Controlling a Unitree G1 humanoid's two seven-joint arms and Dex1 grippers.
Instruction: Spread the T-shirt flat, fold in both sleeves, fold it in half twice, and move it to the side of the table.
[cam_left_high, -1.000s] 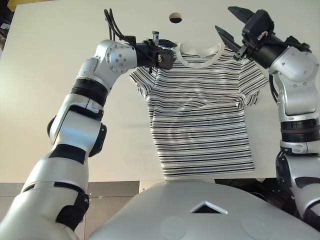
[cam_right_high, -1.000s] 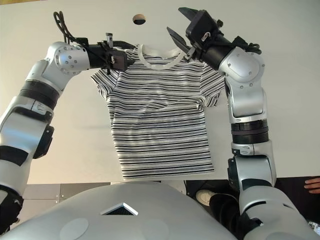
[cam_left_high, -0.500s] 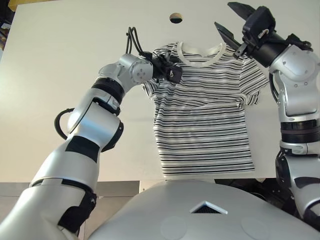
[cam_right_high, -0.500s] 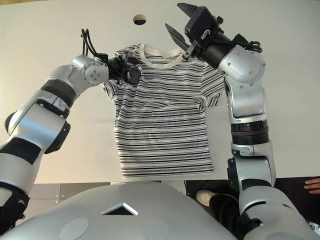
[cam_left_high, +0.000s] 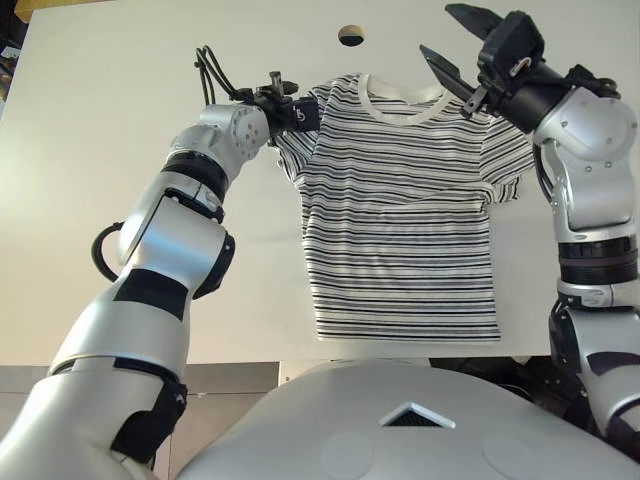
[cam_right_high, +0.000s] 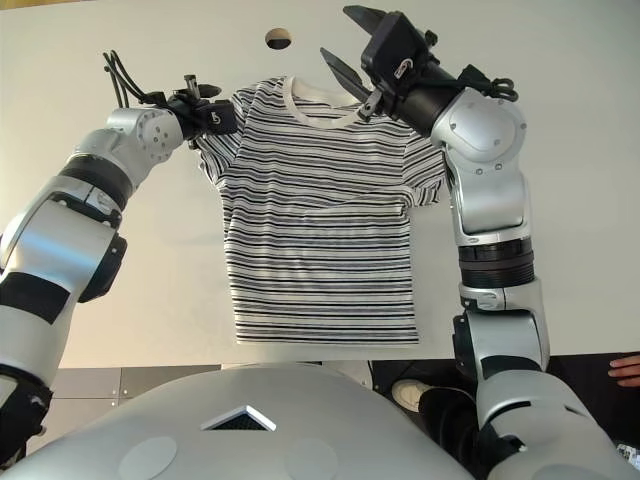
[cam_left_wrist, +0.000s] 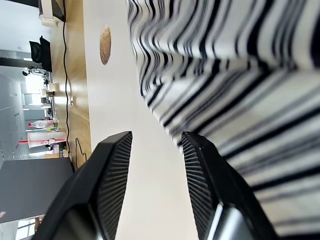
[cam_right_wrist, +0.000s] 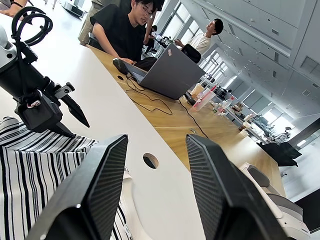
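Black-and-white striped T-shirt (cam_left_high: 400, 210) on white table (cam_left_high: 80, 120): left hand, fingers spread apart, may snag and bunch the left sleeve (cam_left_high: 290, 160).

- In the head views the light is bright and even, coming from above; the white tabletop (cam_left_high: 120, 120) looks pale and carries almost no shadow.
- A thin, soft shadow edges the shirt (cam_left_high: 400, 230) at its right sleeve and hem.
- Broad highlights lie on the silver arm shells (cam_left_high: 590, 130).
- In the left wrist view the stripes nearest the lens are blurred, and the room beyond is dimmer.
- In the right wrist view, daylight blows out the far windows (cam_right_wrist: 272, 117).
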